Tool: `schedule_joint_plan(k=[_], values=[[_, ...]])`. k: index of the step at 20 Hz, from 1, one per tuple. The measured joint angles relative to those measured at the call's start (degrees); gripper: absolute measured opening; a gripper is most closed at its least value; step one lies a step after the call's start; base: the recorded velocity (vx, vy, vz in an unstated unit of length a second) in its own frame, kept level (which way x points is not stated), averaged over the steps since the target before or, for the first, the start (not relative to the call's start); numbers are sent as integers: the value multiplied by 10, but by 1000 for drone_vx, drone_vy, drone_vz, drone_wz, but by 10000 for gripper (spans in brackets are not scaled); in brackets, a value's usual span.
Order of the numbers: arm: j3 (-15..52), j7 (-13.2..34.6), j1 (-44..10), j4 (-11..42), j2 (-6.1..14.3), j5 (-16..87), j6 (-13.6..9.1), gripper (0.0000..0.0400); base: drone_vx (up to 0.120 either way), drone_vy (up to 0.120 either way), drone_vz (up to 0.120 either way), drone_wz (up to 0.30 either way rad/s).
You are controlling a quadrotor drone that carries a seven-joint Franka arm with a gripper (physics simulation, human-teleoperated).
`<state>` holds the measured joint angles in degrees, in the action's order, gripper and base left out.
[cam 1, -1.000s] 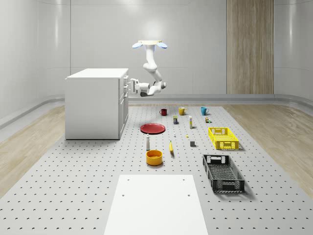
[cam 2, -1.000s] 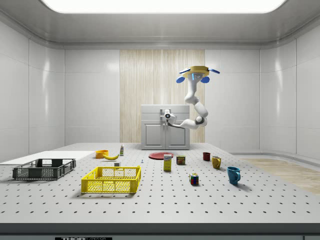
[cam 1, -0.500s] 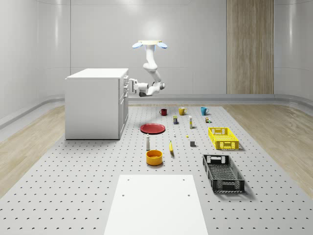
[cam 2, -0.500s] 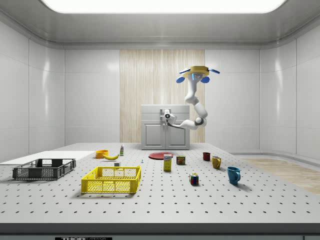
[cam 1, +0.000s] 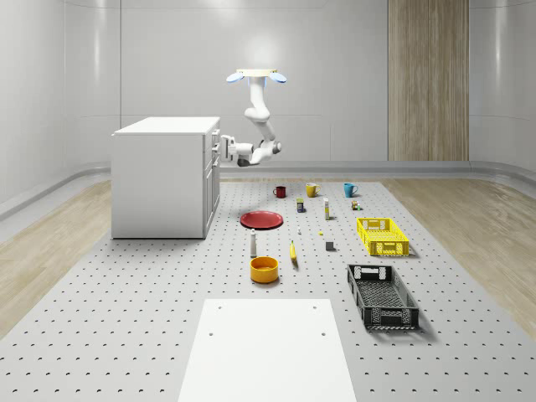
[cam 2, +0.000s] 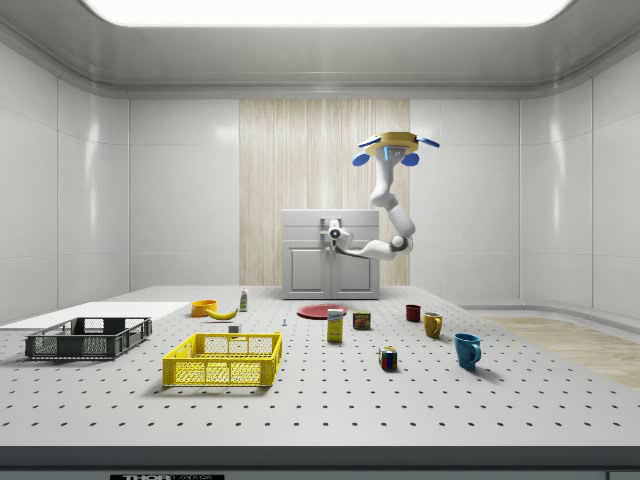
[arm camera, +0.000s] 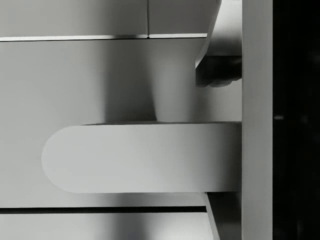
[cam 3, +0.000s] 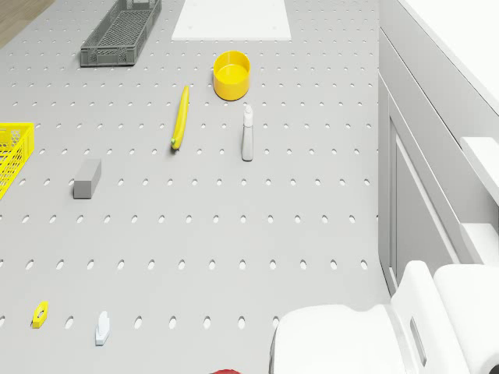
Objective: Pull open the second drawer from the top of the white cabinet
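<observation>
As before, tool [cam 1: 219, 151] nearer cabinet [cam 1: 163, 177] — drone [cam 1: 256, 77] hovering.

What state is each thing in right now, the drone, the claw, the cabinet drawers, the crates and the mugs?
Drone: hovering beside the white cabinet.
Claw: at the cabinet's front; a drawer handle lies close before it.
Drawers: look closed.
Yellow crate: upright.
Black crate: upright, empty.
Mugs: upright.
</observation>
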<state>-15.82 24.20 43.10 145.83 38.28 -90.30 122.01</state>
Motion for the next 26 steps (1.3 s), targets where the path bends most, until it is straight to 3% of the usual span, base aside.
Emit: schedule_joint_plan(k=[9, 14, 24, 25, 26], values=[[6, -2, -29, 9, 3, 0, -24, 148, 0, 0, 0, 0], [7, 16, -45, 12, 10, 13, -37, 164, 0, 0, 0, 0], [4, 7, -71, 21, 19, 24, -61, 147, 0, 0, 0, 0], [4, 30, -74, 20, 22, 30, -63, 171, 0, 0, 0, 0], [3, 12, -76, 22, 23, 32, -65, 160, 0, 0, 0, 0]])
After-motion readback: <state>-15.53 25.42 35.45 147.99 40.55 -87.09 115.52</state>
